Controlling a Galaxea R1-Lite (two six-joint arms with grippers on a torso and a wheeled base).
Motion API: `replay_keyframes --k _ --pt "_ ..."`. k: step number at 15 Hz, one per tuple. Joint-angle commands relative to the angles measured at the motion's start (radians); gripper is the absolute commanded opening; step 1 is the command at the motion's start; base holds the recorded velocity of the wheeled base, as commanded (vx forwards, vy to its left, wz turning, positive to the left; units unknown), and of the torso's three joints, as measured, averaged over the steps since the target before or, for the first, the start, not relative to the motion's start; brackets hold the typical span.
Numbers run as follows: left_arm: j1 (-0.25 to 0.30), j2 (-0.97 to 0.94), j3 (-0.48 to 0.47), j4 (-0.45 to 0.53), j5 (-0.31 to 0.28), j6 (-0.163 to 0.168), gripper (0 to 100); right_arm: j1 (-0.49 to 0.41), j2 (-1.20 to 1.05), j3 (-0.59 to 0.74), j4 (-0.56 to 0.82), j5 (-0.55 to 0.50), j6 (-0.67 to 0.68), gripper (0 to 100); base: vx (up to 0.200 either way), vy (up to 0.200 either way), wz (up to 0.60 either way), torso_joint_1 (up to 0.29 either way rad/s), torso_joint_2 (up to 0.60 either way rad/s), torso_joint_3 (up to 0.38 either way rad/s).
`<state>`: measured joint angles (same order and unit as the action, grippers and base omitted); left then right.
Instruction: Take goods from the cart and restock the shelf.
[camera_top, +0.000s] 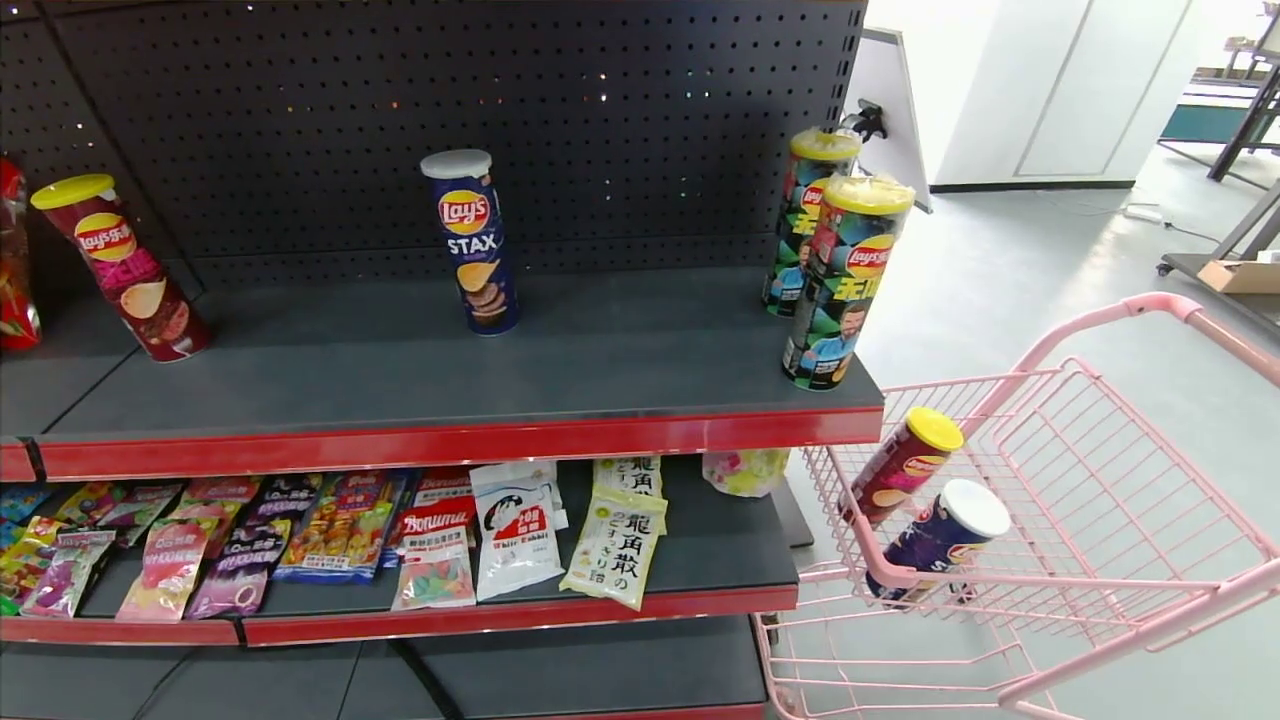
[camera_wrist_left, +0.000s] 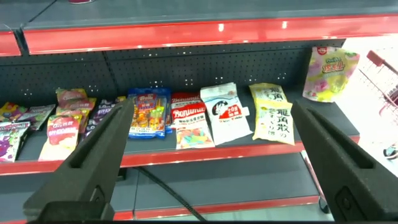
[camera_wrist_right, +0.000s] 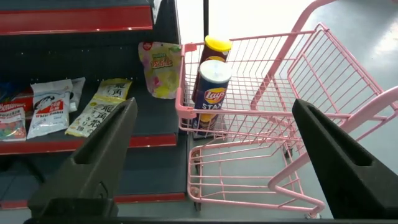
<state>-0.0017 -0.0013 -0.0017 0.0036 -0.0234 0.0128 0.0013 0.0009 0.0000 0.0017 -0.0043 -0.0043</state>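
– While your arms are waiting in front of the shelving, how are the grippers standing?

– I am holding my left gripper (camera_wrist_left: 212, 102) level and facing the lower shelf (camera_wrist_left: 205, 154), with its two fingers spread wide and nothing between them. My right gripper (camera_wrist_right: 214, 104) is spread just as wide, gripping nothing, and is facing the pink cart (camera_wrist_right: 245, 115).

– What are the labels showing?

– Every can and bag is carrying print, but I am going by colour. On the top shelf (camera_top: 450, 380), seen from my head, a leaning maroon can (camera_top: 125, 270) with a yellow lid is tilting at 9 o'clock. A dark blue can (camera_top: 475, 245) with a white lid is standing upright at 11 o'clock. Two green-and-black cans (camera_top: 845, 285) with yellow lids are standing one just behind the other at 2 o'clock, at the shelf's end.

– And what is the cart holding?

– It is sitting at 4 o'clock, just beside that end of the shelf. Two goods are leaning in its upper basket, close together: a yellow-lidded can (camera_top: 903, 468) in maroon and a white-lidded can (camera_top: 935, 545) in dark blue. The lower shelf, at 8 o'clock, is carrying rows of flat snack bags (camera_top: 515, 535) in purple, blue, red, white and yellow. A pale bag (camera_top: 745, 470) is standing at its cart end.
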Motion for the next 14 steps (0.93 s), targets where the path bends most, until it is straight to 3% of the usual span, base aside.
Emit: replay_keyframes --k 1,4,7,12,14 --pt "0.0 0.001 0.0 0.001 0.0 0.0 100 0.0 0.001 0.0 0.0 0.0 0.0 100 0.0 0.0 0.0 0.0 0.0 0.0" --pt "0.0 0.001 0.0 0.001 0.0 0.0 100 0.0 0.001 0.0 0.0 0.0 -0.002 100 0.0 0.0 0.0 0.0 0.0 0.0" --pt "0.0 0.001 0.0 0.001 0.0 -0.002 100 0.0 0.001 0.0 0.0 0.0 -0.002 100 0.2 0.0 0.0 -0.004 0.0 0.001" --pt "0.0 0.001 0.0 0.001 0.0 -0.002 100 0.0 0.001 0.0 0.0 0.0 0.0 100 0.0 0.0 0.0 0.0 0.0 0.0" --pt "0.0 0.001 0.0 0.001 0.0 -0.002 100 0.0 0.001 0.0 0.0 0.0 0.0 100 0.0 0.0 -0.6 -0.005 0.0 0.002"
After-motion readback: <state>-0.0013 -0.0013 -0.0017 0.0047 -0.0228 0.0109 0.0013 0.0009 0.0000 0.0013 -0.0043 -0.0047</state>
